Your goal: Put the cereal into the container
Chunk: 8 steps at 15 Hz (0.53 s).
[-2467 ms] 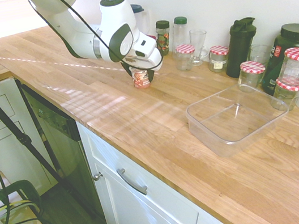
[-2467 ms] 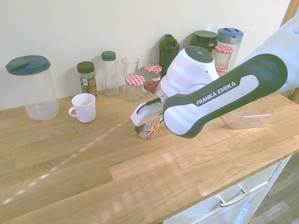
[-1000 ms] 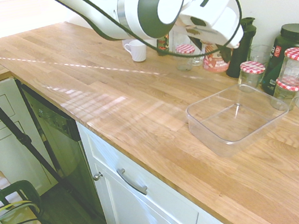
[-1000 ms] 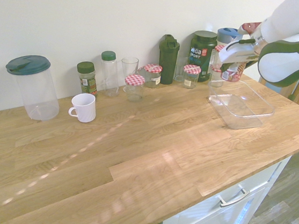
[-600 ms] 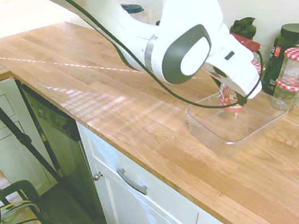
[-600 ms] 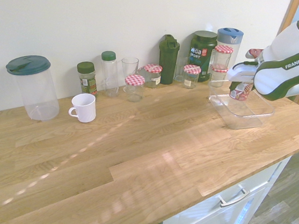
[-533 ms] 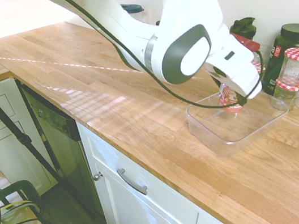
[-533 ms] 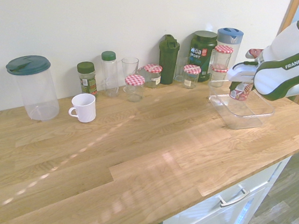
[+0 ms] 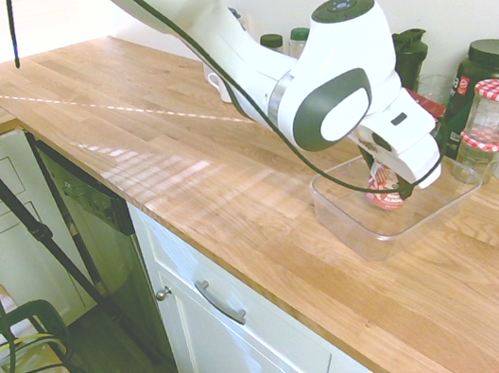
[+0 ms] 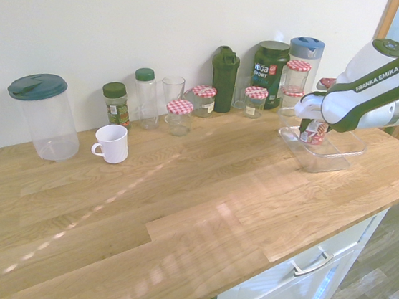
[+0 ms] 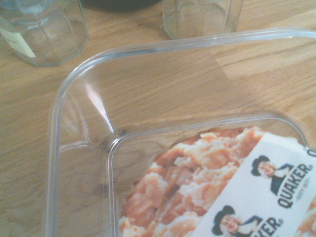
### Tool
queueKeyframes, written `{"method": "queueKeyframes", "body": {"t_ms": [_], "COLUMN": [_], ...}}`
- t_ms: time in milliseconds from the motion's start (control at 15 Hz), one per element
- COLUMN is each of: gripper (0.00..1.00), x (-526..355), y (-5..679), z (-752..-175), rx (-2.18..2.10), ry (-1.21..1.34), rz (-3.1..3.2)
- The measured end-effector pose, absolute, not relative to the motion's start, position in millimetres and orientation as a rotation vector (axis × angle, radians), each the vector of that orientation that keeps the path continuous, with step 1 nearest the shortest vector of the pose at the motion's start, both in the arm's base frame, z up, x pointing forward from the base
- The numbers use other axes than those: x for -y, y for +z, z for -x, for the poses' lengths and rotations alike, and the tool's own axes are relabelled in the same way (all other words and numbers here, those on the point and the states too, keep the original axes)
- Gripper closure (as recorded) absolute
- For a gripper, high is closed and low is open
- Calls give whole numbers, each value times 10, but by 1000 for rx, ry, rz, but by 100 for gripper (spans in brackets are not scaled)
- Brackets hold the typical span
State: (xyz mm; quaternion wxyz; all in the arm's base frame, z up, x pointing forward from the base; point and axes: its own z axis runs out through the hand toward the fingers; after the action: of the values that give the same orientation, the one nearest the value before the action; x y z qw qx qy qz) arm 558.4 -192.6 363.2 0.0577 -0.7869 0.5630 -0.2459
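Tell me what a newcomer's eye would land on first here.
The white arm reaching over the wooden counter, its gripper lowering the red-and-white cereal cup inside the clear container near the jars. Next, the row of jars with red-checkered lids, bottles and a dark shaker along the wall, with a white mug farther along.

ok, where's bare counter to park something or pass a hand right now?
Free: the wide front strip of the counter, from the white mug across to the container. Also bare between the big pitcher and the front edge. Crowded: the back row along the wall, packed with jars and bottles, and the container, where the gripper holds the cereal.
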Motion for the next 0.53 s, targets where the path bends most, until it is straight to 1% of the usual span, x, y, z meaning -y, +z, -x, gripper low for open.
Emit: {"method": "queueKeyframes", "body": {"t_ms": [200,533], "gripper": [0,0], "x": [1882,1984], "y": [3680,3683], "z": [-5608,-5531], "rx": [-1698,-1712], "ry": [-679,-644], "rz": [2395,2415]}}
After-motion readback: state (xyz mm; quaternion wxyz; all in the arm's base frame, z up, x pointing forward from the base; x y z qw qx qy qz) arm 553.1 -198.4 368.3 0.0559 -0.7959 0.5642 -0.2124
